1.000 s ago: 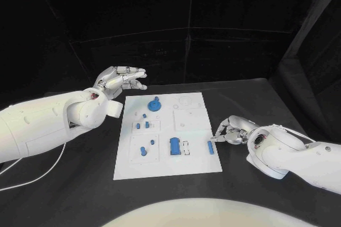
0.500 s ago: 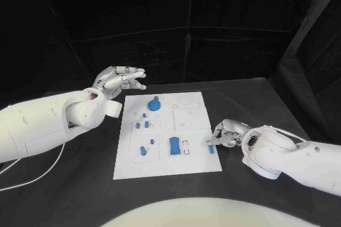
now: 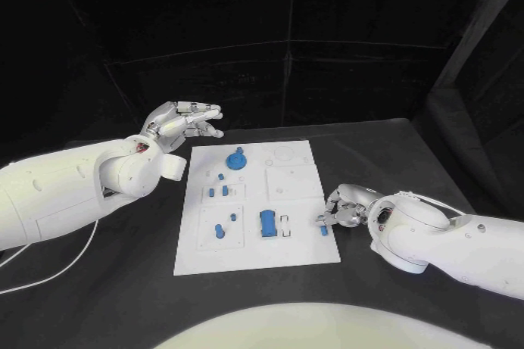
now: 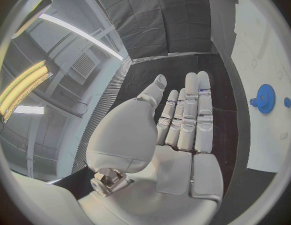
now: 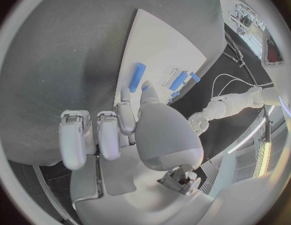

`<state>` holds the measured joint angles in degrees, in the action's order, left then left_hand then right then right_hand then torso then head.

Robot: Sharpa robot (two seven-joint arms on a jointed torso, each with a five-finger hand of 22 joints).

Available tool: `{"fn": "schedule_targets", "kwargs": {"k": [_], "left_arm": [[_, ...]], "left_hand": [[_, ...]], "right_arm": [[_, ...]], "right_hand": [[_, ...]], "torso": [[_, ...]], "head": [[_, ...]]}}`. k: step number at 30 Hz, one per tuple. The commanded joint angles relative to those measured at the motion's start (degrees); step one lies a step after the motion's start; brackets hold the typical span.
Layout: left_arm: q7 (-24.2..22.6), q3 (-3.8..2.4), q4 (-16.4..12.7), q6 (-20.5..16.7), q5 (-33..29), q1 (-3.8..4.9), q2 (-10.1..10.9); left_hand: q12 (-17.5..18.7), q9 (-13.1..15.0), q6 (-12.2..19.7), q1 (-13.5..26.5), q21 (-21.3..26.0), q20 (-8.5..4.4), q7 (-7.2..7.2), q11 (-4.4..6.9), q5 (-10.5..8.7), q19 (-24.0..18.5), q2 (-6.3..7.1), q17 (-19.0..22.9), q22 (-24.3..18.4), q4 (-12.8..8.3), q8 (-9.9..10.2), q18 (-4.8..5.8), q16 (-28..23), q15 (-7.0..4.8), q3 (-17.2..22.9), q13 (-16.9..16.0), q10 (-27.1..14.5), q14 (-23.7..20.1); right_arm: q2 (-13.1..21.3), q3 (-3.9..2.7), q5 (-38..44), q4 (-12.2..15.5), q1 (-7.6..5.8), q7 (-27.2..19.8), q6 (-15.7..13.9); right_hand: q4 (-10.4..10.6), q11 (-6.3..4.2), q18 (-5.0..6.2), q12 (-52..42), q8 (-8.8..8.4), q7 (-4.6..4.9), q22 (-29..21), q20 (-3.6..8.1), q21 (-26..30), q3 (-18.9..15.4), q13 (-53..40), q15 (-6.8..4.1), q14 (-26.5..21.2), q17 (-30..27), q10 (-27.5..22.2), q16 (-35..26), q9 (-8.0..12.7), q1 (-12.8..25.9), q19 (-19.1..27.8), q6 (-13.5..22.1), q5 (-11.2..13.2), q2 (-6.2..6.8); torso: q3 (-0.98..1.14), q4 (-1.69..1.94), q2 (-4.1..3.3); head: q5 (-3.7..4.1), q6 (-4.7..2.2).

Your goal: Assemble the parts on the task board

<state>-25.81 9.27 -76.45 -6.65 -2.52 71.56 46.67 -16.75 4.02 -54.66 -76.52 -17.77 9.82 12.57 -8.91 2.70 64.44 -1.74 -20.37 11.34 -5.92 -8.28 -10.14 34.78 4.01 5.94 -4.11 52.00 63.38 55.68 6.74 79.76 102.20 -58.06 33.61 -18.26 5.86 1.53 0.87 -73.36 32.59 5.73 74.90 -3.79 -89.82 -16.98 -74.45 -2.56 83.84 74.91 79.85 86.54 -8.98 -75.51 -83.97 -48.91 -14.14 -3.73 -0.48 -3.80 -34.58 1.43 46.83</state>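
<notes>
Our right robot hand [image 3: 341,209] hovers at the task board's [image 3: 294,250] right edge, fingertips by a blue bar [image 3: 323,227]; we cannot tell whether it grips. Our left robot hand [image 3: 180,122] hovers empty, fingers extended, beyond the far-left corner. Black tabletop [image 3: 109,288], dark curtains [image 3: 328,69] behind.

We see two bulky arms in smooth white shells. Each ends in a silver metal hand, the left hand [image 3: 180,122] and the right hand [image 3: 341,205], with segmented fingers. A thin white cable [image 3: 49,269] hangs under the left arm.
</notes>
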Motion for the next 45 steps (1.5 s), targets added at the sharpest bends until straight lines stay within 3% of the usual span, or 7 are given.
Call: {"fn": "schedule_targets", "kwargs": {"k": [1,15,20,29,35,41,45], "left_arm": [[-0.28,-0.04,0.01,0.68,-0.17,0.06,0.00],[-0.24,-0.01,0.06,0.82,-0.16,0.01,-0.02],[-0.21,0.01,0.09,0.87,-0.16,-0.01,-0.05],[-0.11,0.03,0.10,0.99,-0.16,-0.05,-0.12],[-0.09,0.05,0.10,1.03,-0.16,-0.06,-0.13],[-0.09,0.06,0.10,1.01,-0.16,-0.07,-0.14],[-0.08,0.06,0.06,0.99,-0.16,-0.07,-0.10]], "left_hand": [[-0.28,0.04,0.19,-0.07,0.22,-0.01,-0.15,0.11,0.12,0.56,-0.70,-0.03,-0.07,-0.13,-0.25,-0.20,-0.01,0.20,-0.36,-0.01,-0.38,-0.26],[-0.47,0.04,0.16,-0.02,0.27,-0.01,-0.17,0.12,0.12,0.59,-0.80,-0.03,-0.13,-0.07,-0.33,-0.19,0.00,0.21,-0.48,-0.01,-0.39,-0.28],[-0.47,0.04,0.16,-0.02,0.27,-0.01,-0.17,0.12,0.12,0.59,-0.80,-0.03,-0.13,-0.07,-0.33,-0.19,0.00,0.21,-0.48,-0.01,-0.39,-0.28],[-0.47,0.04,0.16,-0.02,0.27,-0.01,-0.17,0.12,0.12,0.59,-0.80,-0.03,-0.13,-0.07,-0.33,-0.19,0.00,0.21,-0.48,-0.01,-0.39,-0.28],[-0.47,0.04,0.16,-0.02,0.27,-0.01,-0.17,0.12,0.12,0.59,-0.80,-0.03,-0.13,-0.07,-0.33,-0.19,0.00,0.21,-0.48,-0.01,-0.39,-0.28],[-0.47,0.04,0.16,-0.02,0.27,-0.01,-0.17,0.12,0.12,0.59,-0.80,-0.03,-0.13,-0.07,-0.33,-0.19,0.00,0.21,-0.48,-0.01,-0.39,-0.28],[-0.47,0.04,0.16,-0.02,0.27,-0.01,-0.17,0.12,0.12,0.59,-0.80,-0.03,-0.13,-0.07,-0.33,-0.19,0.00,0.21,-0.48,-0.01,-0.39,-0.28]], "right_arm": [[-0.53,0.17,3.17,-0.02,0.22,1.61,4.07],[-1.88,0.18,10.65,0.13,0.44,3.94,9.90],[-2.44,0.18,12.44,0.07,0.46,4.48,11.32],[-3.18,0.17,12.90,0.44,0.48,4.75,10.11],[-2.61,0.15,10.45,1.47,0.48,4.71,5.87],[-2.10,0.13,7.17,2.52,0.46,4.01,1.45],[-1.94,0.12,5.05,3.10,0.45,3.32,-1.49]], "right_hand": [[-0.67,-0.11,-0.87,-0.29,-0.16,0.27,15.10,0.01,-0.18,0.10,-0.14,0.06,5.04,10.12,0.17,0.42,0.05,-0.95,-6.03,-0.01,0.39,0.13],[-3.01,0.00,-0.87,0.16,-0.47,0.46,15.10,-0.05,-0.18,0.42,0.11,0.15,5.06,10.29,-0.25,0.49,-0.05,-3.61,-6.03,0.28,1.02,0.36],[-3.99,0.14,-0.87,0.66,-1.01,0.67,15.10,-0.13,-0.18,1.15,0.46,0.26,5.04,10.28,-0.61,0.46,0.09,-4.80,-6.03,0.64,0.82,-0.20],[-6.33,-0.21,-0.87,1.02,-3.27,0.48,15.10,0.08,-0.18,5.53,0.41,-0.02,5.06,10.42,-0.92,0.50,1.05,-8.05,-6.03,-0.63,-10.09,-2.70],[-7.12,-0.41,-0.87,1.46,-5.17,0.34,15.10,0.28,-0.18,10.15,0.62,-0.21,5.06,10.44,-1.01,0.49,1.86,-8.44,-6.03,-2.08,-11.97,-3.89],[-7.54,-0.41,-0.87,1.49,-7.96,0.24,15.10,0.26,-0.18,17.25,0.49,-0.21,5.08,10.51,-0.57,0.50,2.77,-5.34,-6.03,-4.11,-11.85,-1.77],[-7.51,-0.30,-0.87,1.49,-9.74,0.24,15.10,0.22,-0.18,24.55,0.33,-0.20,5.09,10.52,-0.27,0.47,3.04,-1.48,-6.03,-5.37,-11.50,1.36]], "torso": [[0.03,0.03,0.00],[0.03,-0.02,-0.06],[0.02,0.02,-0.03],[0.01,-0.06,0.00],[-0.04,0.06,0.06],[-0.04,0.06,0.01],[-0.05,0.03,-0.03]], "head": [[-0.10,-0.01],[-0.12,0.36],[-0.19,0.47],[-0.19,0.67],[-0.24,0.65],[-0.37,0.65],[-0.52,0.69]]}}
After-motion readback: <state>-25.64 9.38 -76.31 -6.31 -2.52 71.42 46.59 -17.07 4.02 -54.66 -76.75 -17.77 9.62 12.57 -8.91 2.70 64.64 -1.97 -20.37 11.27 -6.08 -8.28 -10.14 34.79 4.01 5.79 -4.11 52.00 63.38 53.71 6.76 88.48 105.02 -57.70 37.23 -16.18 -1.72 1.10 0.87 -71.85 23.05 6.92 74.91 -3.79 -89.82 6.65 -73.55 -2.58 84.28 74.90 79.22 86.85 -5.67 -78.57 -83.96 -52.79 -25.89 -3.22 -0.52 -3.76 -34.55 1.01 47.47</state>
